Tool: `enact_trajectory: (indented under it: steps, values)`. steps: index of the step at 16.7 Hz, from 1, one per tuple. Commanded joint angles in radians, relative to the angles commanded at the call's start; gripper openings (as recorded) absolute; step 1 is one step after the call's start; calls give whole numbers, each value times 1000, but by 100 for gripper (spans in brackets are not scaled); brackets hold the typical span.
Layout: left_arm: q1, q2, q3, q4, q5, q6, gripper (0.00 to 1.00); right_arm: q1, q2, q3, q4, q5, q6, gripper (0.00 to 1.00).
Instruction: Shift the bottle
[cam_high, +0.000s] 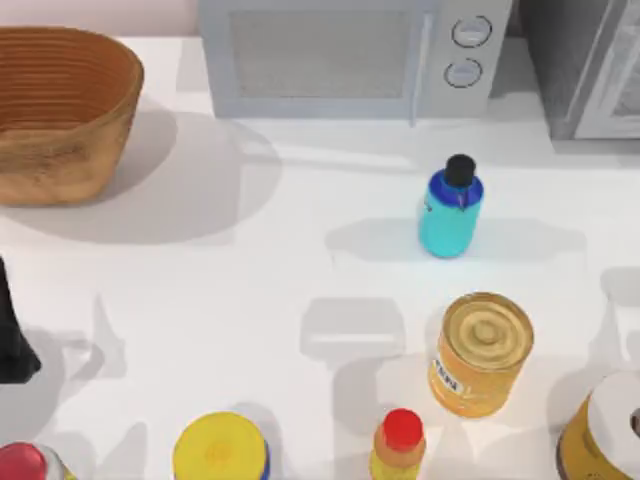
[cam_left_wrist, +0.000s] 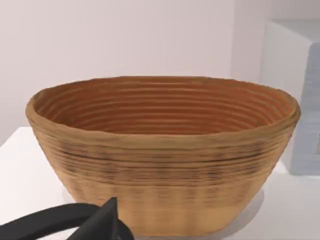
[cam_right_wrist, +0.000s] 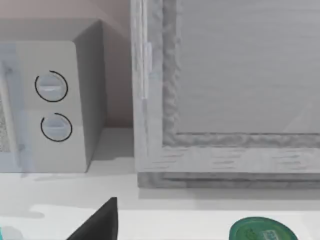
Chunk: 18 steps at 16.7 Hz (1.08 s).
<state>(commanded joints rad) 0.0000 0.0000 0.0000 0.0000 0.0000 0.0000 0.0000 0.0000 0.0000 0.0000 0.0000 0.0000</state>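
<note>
The bottle (cam_high: 450, 210) is teal-cyan with a blue shoulder and a black round cap. It stands upright on the white table right of centre, in front of the microwave's knobs. Nothing touches it. My left gripper (cam_high: 12, 340) is a black shape at the table's left edge, far from the bottle. Its black tip (cam_left_wrist: 102, 225) sits low in the left wrist view, facing the wicker basket. A black part of my right gripper (cam_right_wrist: 100, 222) shows in the right wrist view, facing the microwave and the cabinet.
A wicker basket (cam_high: 60, 110) stands at the back left, a microwave (cam_high: 350, 55) at the back centre and a grey cabinet (cam_high: 590, 60) at the back right. In front of the bottle are a golden can (cam_high: 482, 350), a red-capped yellow bottle (cam_high: 400, 445), a yellow-lidded jar (cam_high: 220, 450) and a white-lidded can (cam_high: 605, 430).
</note>
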Motion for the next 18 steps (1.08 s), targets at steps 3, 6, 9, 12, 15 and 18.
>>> enact_trajectory:
  steps: [3, 6, 9, 12, 15, 18]
  values:
    - [-5, 10, 5, 5, 0, 0, 100, 0, 0, 0, 0, 0, 0, 100]
    - [-52, 104, 55, 50, 4, 2, 100, 0, 0, 0, 0, 0, 0, 100]
    - [-135, 294, 145, 129, 10, 6, 100, 0, 0, 0, 0, 0, 0, 100]
    - [-241, 560, 260, 231, 17, 10, 100, 0, 0, 0, 0, 0, 0, 100]
    - [-359, 867, 388, 345, 24, 15, 100, 0, 0, 0, 0, 0, 0, 100]
    - [-477, 1186, 519, 460, 32, 20, 100, 0, 0, 0, 0, 0, 0, 100]
